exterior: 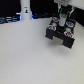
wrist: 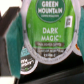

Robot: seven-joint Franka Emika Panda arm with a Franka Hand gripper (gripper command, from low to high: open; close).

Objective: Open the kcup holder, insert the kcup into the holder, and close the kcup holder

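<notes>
The kcup holder (exterior: 61, 35) is a black box on the white table, at the exterior view's right. No drawer appears pulled out toward the front. My gripper (exterior: 63, 18) hangs directly over it, shut on the kcup (exterior: 63, 22). In the wrist view the kcup (wrist: 47, 30) fills most of the picture, and its green lid reads Green Mountain Dark Magic. Teal green fingers (wrist: 7, 31) show at its sides. Part of another pod lid (wrist: 25, 56) shows beside it, low in the holder. The slots are mostly hidden.
A white upright object (exterior: 25, 8) stands at the back, toward the exterior view's left. Dark equipment with blue lights (exterior: 10, 19) lines the back edge. The white table (exterior: 25, 55) spreads toward the front and left.
</notes>
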